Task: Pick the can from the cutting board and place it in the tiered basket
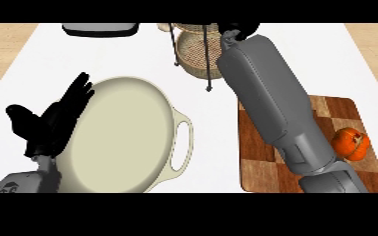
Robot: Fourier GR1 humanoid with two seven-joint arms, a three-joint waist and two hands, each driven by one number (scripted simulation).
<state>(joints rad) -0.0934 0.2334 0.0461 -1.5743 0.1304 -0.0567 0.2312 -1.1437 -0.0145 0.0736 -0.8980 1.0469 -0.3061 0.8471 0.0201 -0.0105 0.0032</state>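
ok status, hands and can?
Left hand open, resting by the pot. Right hand at the tiered basket, fingers hidden. Can not visible. Cutting board holds an orange item.

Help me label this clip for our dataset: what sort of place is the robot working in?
Most likely a kitchen counter. A large cream pot with a side handle sits on the white counter top, a wooden cutting board lies at the right, and a wicker tiered basket stands at the back.

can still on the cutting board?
No: the cutting board shows only a small pumpkin. The right robot hand is over the tiered basket; can unseen.
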